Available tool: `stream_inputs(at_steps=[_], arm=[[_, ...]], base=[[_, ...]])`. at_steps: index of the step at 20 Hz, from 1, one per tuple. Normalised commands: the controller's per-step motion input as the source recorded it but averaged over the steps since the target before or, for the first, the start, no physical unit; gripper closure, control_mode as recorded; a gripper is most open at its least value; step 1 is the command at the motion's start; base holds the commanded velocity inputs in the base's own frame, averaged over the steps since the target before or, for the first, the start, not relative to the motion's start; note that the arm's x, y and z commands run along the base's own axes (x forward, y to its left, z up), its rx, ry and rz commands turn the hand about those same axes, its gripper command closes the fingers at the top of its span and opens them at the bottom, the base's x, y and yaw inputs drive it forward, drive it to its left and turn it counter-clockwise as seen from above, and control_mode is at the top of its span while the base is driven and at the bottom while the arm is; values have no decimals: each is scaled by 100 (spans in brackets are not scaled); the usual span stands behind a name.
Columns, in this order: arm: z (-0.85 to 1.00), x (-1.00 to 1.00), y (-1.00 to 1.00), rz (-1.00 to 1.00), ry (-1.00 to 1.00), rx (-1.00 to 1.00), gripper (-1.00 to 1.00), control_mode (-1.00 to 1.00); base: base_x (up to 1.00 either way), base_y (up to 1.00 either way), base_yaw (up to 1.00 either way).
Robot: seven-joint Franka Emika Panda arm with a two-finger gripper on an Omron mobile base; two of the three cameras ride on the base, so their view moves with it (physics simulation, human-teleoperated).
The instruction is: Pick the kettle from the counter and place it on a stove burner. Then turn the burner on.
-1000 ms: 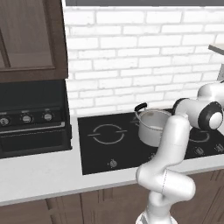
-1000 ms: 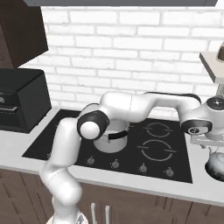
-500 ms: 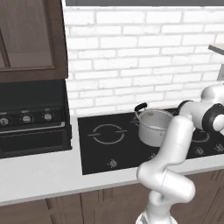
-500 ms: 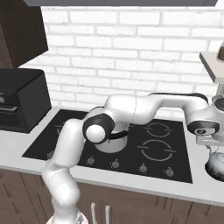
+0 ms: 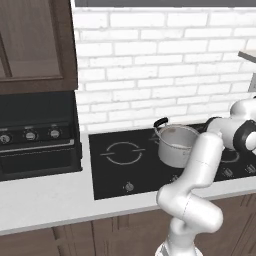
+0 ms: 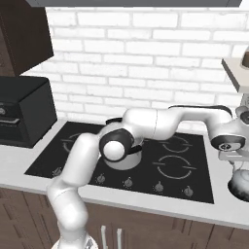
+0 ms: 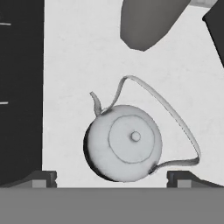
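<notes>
The small silvery-white kettle (image 7: 122, 142) stands upright on the pale counter (image 7: 70, 65), its wire handle arching to one side. My gripper (image 7: 113, 178) is open, with one fingertip on either side of the kettle and apart from it. From the right base view the gripper (image 6: 232, 158) hangs just above the kettle (image 6: 241, 184), which sits on the counter (image 6: 227, 209) right of the black cooktop (image 6: 73, 160). White ring burners (image 6: 172, 168) mark the glass, and another burner ring (image 5: 122, 152) lies at the left.
A steel pot (image 5: 175, 145) with a black handle occupies a middle burner, partly behind my arm. A black boxy appliance (image 5: 35, 135) stands left of the cooktop. Knobs line the cooktop's front edge. A grey rounded shape (image 7: 148, 22) lies beyond the kettle.
The hand has shifted slightly right and down over the kettle. The kettle and pot have not moved.
</notes>
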Motion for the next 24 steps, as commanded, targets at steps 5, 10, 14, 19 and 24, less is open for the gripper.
stream_inputs(at_steps=[5,10,14,19,24], arm=[[-6,26,-18,0,0,0,-100,-100],[0,9,-22,0,0,0,-100,-100],[-3,12,-21,0,0,0,-100,-100],[-12,11,-13,0,0,0,-100,-100],[-10,4,-3,0,0,0,-100,-100]], base=[[0,0,0],[0,0,0],[0,0,0],[0,0,0],[0,0,0]])
